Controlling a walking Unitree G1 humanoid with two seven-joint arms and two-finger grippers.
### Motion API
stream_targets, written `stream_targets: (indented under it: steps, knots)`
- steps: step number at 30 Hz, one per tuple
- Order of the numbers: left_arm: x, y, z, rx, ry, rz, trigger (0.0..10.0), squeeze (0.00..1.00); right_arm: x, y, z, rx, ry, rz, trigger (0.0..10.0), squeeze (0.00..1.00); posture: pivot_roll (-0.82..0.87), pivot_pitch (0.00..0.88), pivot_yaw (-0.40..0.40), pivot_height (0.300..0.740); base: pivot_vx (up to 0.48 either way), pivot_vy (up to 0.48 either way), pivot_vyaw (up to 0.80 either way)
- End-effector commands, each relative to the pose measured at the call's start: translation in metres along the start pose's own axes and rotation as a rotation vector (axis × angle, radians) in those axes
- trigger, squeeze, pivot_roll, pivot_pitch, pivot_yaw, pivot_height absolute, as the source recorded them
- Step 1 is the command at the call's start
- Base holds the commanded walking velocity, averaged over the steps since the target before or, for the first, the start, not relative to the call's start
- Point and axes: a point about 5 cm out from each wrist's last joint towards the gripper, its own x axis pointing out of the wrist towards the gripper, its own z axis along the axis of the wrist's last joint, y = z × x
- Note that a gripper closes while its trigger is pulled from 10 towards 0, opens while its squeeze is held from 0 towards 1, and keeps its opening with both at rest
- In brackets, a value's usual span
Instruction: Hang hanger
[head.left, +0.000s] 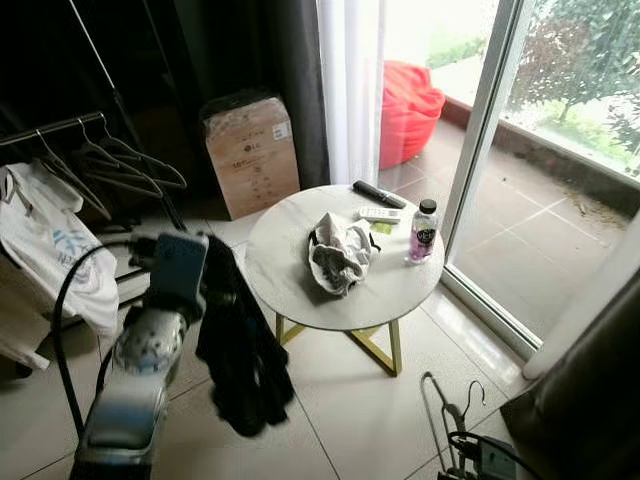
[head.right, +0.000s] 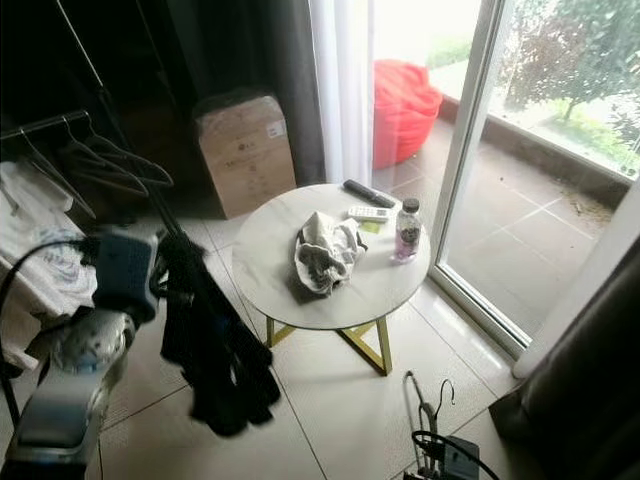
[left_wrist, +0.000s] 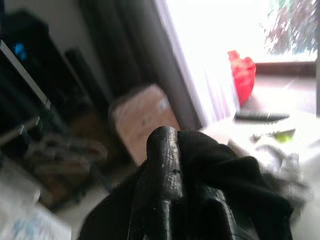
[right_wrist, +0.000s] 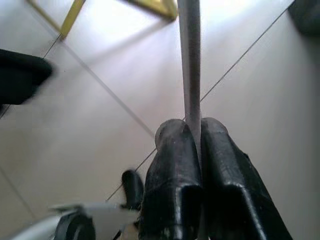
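The right gripper (right_wrist: 192, 150), low at five o'clock, pinches a grey hanger (head.left: 438, 420) standing upright, while the rail (head.left: 50, 128) waits well apart at ten o'clock, nearer the left gripper (left_wrist: 187, 200) clamping a black garment (head.left: 240, 345).

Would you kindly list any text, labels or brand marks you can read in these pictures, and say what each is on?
Nothing can be read with certainty.
Cardboard box: white sticker and faint print, too small to read.
Bottle: dark label, too blurred to read.
White shirt on the rack: blue graphic, illegible.
Remote control: buttons too small to read.
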Motion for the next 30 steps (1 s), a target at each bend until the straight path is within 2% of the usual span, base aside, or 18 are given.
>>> stream_targets:
  steps: [1,3,6,9,10,13,15,20,30]
  knots:
    - [0.013,-0.002,0.020,-0.001,-0.090,-0.029,10.0,0.00,-0.001,0.002,-0.006,0.015,0.023,0.013,10.0,0.00,0.06,0.081,0.049,0.740,0.420,0.000,0.00]
    - [0.017,-0.002,0.025,-0.011,-0.108,-0.039,10.0,0.00,-0.001,0.002,-0.006,0.014,0.023,0.014,10.0,0.00,0.06,0.079,0.048,0.740,0.424,0.000,0.00]
    - [0.034,-0.013,0.054,-0.019,-0.206,-0.155,10.0,0.00,-0.001,0.002,-0.007,0.001,0.034,0.017,10.0,0.00,0.07,0.078,0.044,0.740,0.423,0.000,0.00]
    - [0.043,-0.024,0.076,-0.023,-0.282,-0.230,10.0,0.00,-0.001,0.002,-0.008,-0.005,0.040,0.016,10.0,0.00,0.07,0.077,0.042,0.740,0.424,0.000,0.00]
    - [0.048,-0.028,0.092,-0.045,-0.338,-0.251,10.0,0.00,-0.001,0.001,-0.008,-0.003,0.040,0.014,10.0,0.00,0.07,0.077,0.042,0.740,0.420,0.000,0.00]
    - [0.056,-0.031,0.116,-0.103,-0.419,-0.239,10.0,0.00,-0.001,-0.001,-0.009,-0.001,0.046,0.009,10.0,0.00,0.07,0.077,0.043,0.740,0.415,0.000,0.00]
    - [0.058,-0.031,0.116,-0.102,-0.423,-0.221,10.0,0.00,-0.002,-0.002,-0.010,0.001,0.050,0.008,10.0,0.00,0.07,0.077,0.041,0.740,0.399,0.000,0.00]
    - [0.062,-0.033,0.098,-0.128,-0.359,-0.172,10.0,0.00,-0.003,-0.005,-0.015,-0.005,0.069,0.005,10.0,0.00,0.06,0.086,0.033,0.740,0.379,0.000,0.00]
    - [0.073,-0.017,0.111,-0.104,-0.393,-0.046,10.0,0.00,-0.004,-0.005,-0.017,-0.015,0.085,0.017,10.0,0.00,0.07,0.093,0.028,0.740,0.394,0.000,0.00]
